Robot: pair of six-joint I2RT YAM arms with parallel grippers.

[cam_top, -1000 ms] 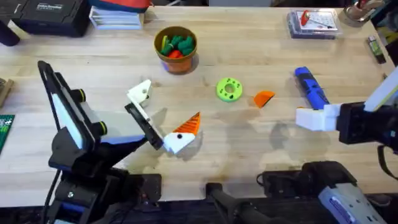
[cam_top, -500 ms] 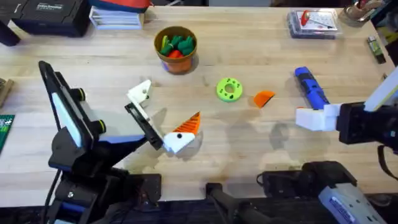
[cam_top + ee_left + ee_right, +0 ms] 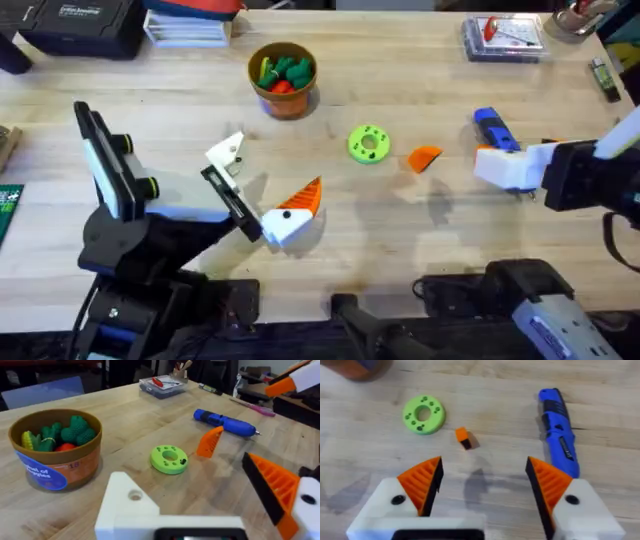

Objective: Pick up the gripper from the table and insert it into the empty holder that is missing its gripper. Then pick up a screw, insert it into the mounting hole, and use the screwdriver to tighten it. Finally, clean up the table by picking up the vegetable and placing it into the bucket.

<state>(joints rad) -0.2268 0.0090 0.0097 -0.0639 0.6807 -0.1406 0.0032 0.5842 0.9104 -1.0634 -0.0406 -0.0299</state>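
Step one of three: the loose gripper (image 3: 425, 157) is not yet picked up.
Overhead: right gripper (image 3: 497, 167) sits at 3 o'clock of it, screwdriver (image 3: 497, 131) just beyond. Left wrist: left gripper (image 3: 210, 505) open, one holder (image 3: 131, 505) bare. Right wrist: pads (image 3: 425, 482) spread wide, empty; next, drop over the wedge and close.

a flat bright-green disc with holes (image 3: 368, 143) lies on the pale wooden counter (image 3: 400, 60), near its middle. at the far right sits a clear plastic box (image 3: 503, 38) with something red inside, and a dark case (image 3: 72, 25) rests at the far left corner with a stack of white trays (image 3: 188, 27) just beside it. a green card (image 3: 8, 207) lies at the counter's left edge.
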